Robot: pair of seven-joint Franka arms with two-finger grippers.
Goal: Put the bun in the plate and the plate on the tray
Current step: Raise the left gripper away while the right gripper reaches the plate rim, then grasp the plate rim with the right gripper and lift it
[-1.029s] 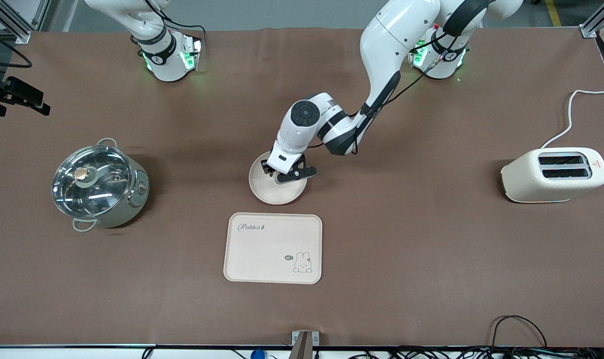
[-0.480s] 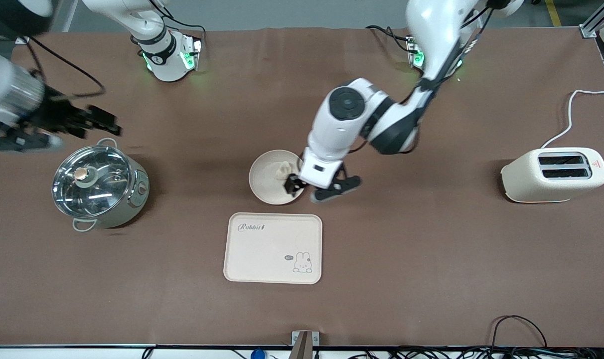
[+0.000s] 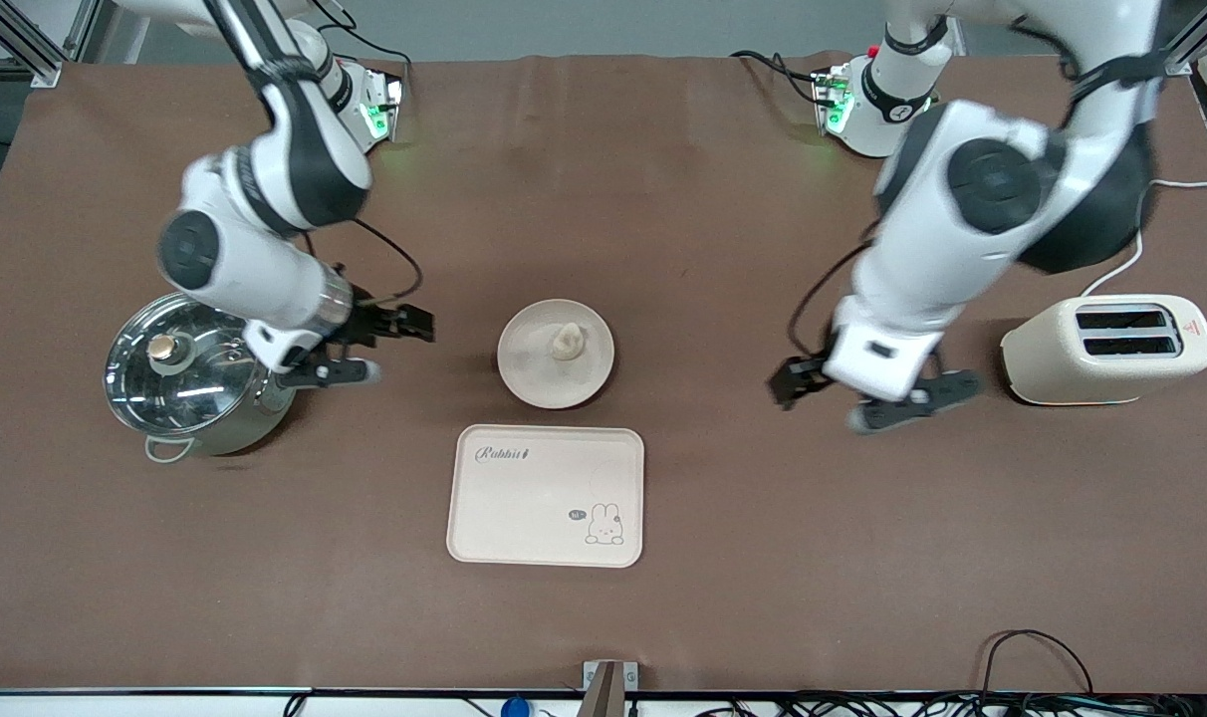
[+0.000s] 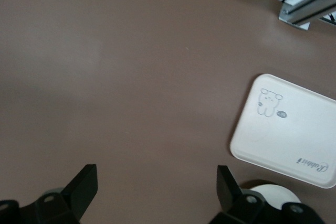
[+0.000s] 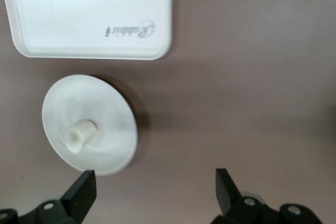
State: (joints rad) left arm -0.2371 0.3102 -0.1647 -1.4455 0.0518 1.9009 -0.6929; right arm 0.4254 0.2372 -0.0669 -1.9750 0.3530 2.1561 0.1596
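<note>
The bun (image 3: 567,341) lies in the round plate (image 3: 526,373) at mid-table. The tray (image 3: 546,495) lies flat just nearer the front camera than the plate and holds nothing. My right gripper (image 3: 376,349) is open and empty over the table between the pot and the plate. Its wrist view shows the plate (image 5: 110,114), the bun (image 5: 81,134) and the tray (image 5: 89,14) past its open gripper (image 5: 155,195). My left gripper (image 3: 852,396) is open and empty over bare table between the plate and the toaster. Its wrist view shows its gripper (image 4: 156,187), the tray (image 4: 286,124) and a sliver of the plate (image 4: 273,192).
A steel pot with a glass lid (image 3: 195,373) stands toward the right arm's end of the table. A cream toaster (image 3: 1106,349) with a white cable stands toward the left arm's end.
My left gripper has let go of the bun in the plate and swung away toward the toaster. My right arm has swung in from the table's end to beside the pot.
</note>
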